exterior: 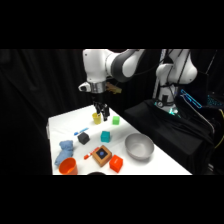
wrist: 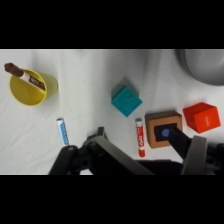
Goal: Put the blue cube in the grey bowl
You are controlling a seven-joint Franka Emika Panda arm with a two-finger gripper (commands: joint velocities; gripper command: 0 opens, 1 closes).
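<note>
- While the gripper (exterior: 102,116) hangs over the far end of the white table (exterior: 165,162), right by the yellow cup (exterior: 96,118), the blue cube (exterior: 105,136) sits on the tabletop closer to the middle, not touched by anything.
- The fingers: they're spread wide apart. In the side view they're just a dark bit under the white wrist, and in the wrist view the black linkage and both fingers (wrist: 181,141) poke up from the bottom edge.
- Nothing seems to be in the gripper as far as I can see.
- In the wrist view the blue cube (wrist: 126,100) is pretty much dead centre, tilted cornerwise to the frame, with bare table around it.
- The grey bowl (exterior: 139,147) is on the near right side of the table, a bit apart from the cube. The wrist view only catches a slice of its rim (wrist: 202,64) at the top right corner.
- The yellow cup (wrist: 33,88) has a brown stick-like thing (wrist: 24,76) resting across its rim.
- A wooden block with a blue centre (wrist: 163,129) sits just beside an orange-red cube (wrist: 202,117), and a red marker (wrist: 139,137) lies right alongside the wooden block.
- A blue marker (wrist: 62,131) lies on its own below the cup in the wrist view.
- The side view also shows a green cube (exterior: 116,120), a dark cube (exterior: 83,138), an orange bowl (exterior: 67,166) and a blue plush toy (exterior: 65,149) at the near left.
</note>
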